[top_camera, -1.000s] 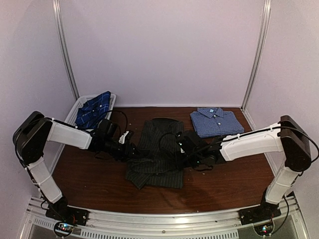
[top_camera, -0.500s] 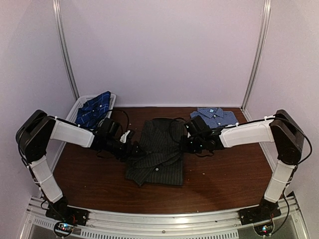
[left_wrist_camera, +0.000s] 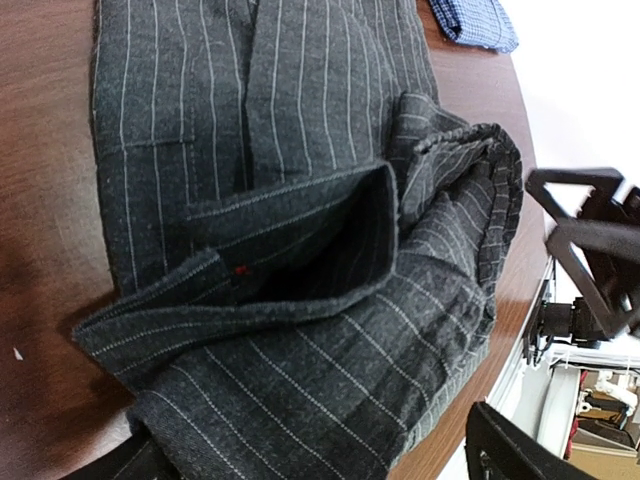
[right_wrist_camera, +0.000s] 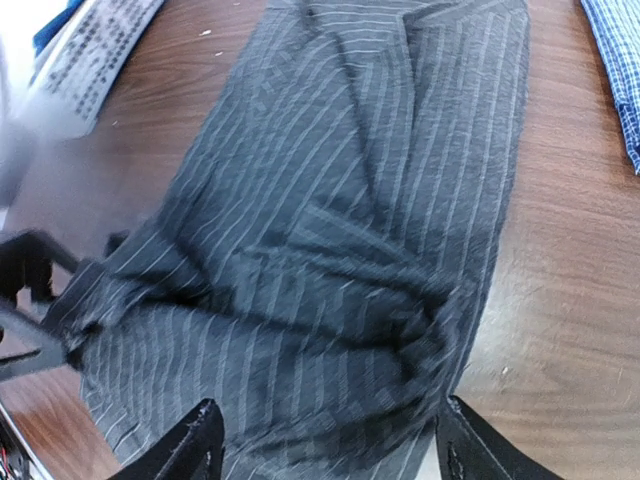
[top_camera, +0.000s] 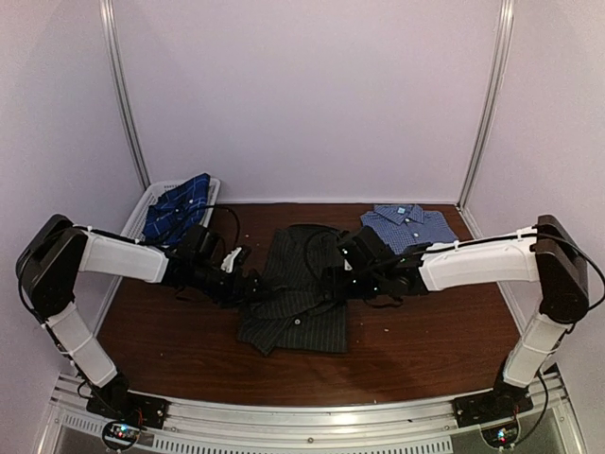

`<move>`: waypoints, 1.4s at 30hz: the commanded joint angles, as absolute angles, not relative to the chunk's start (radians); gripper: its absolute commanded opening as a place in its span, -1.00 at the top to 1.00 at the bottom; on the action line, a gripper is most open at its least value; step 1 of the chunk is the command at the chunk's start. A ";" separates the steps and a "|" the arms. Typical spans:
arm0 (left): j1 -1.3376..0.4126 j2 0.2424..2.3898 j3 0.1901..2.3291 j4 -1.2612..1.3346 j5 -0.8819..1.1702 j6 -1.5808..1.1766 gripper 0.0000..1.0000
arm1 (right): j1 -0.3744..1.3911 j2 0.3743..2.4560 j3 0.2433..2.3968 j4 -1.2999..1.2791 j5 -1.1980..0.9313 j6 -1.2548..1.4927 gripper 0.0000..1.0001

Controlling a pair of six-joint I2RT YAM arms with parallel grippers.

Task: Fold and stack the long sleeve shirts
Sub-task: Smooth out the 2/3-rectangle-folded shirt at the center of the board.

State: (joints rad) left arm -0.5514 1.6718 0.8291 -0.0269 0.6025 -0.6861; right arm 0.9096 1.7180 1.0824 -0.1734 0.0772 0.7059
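At the middle of the brown wooden bench point(top_camera: 435, 331) we saw the charcoal-black pinstriped button-up shirt point(top_camera: 301, 312) lying partly folded, its cloth bunched across the centre. Our left pincer point(top_camera: 253, 287) stood at the shirt's left edge and our right pincer point(top_camera: 333, 278) at its right edge. Each had its jaws spread wide over the cloth and held nothing. Behind it to the right, the blue-and-white checked shirt point(top_camera: 408, 230) lay folded flat on the bench. At the far left, the navy plaid shirt point(top_camera: 178, 210) lay draped in the white plastic mesh basket point(top_camera: 140, 210).
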 commanded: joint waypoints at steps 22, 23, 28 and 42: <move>-0.546 1.677 0.780 0.167 0.733 -0.893 -0.75 | 1.425 2.169 1.577 -0.524 0.439 0.534 -0.14; -0.546 1.677 0.779 0.167 0.732 -0.893 -0.75 | 1.425 2.188 1.597 -0.553 0.474 0.545 -0.11; -0.546 1.677 0.780 0.166 0.732 -0.892 -0.75 | 1.432 2.259 1.682 -0.642 0.588 0.582 -0.05; -0.546 1.677 0.787 0.154 0.729 -0.877 -0.77 | 1.427 2.227 1.731 -0.614 0.603 0.560 0.48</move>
State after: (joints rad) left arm -0.5514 1.6726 0.7834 0.1230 0.7162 -0.8856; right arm 1.4357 2.2776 1.7119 -0.6350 0.5861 0.5716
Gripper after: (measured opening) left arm 0.882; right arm 0.276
